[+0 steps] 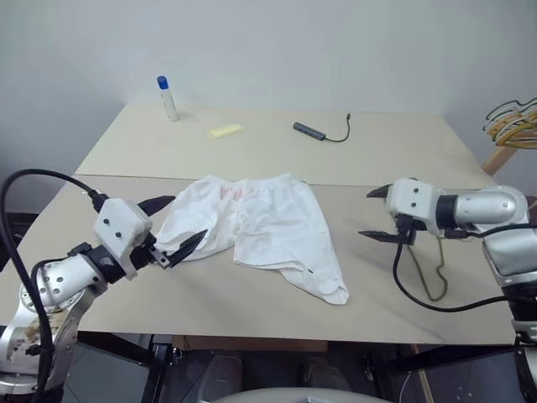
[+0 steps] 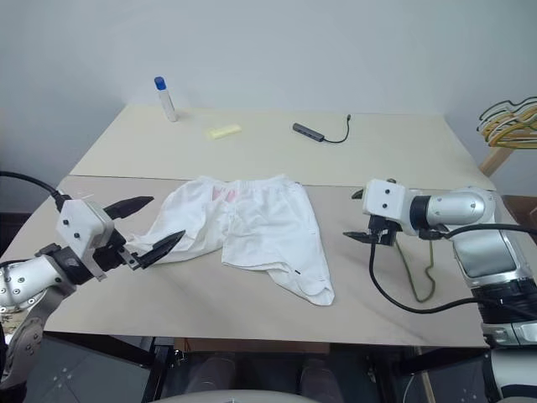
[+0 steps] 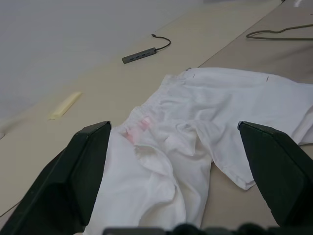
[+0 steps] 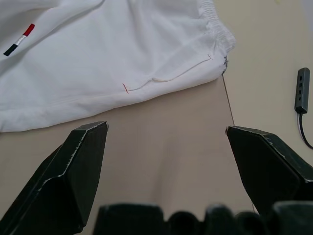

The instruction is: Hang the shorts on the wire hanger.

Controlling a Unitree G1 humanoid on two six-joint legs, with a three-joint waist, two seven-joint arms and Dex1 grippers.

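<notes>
Both pincers — left [image 1: 174,225], right [image 1: 379,215] — gape wide, empty. White thin-fabric shorts [image 1: 260,227] lie limp, crumpled mid-bench; likely light, floppy — take the gathered waistband.

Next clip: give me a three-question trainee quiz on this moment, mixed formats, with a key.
1. True or false: the shorts already hang on the wire hanger.
2. Which end effector is nearer the wire hanger? A) left end effector B) right end effector
3. Fill in: both end effectors are ____ and hold nothing.

Key: 1 false, both lie apart on the table; 2 B; 3 open.
</notes>
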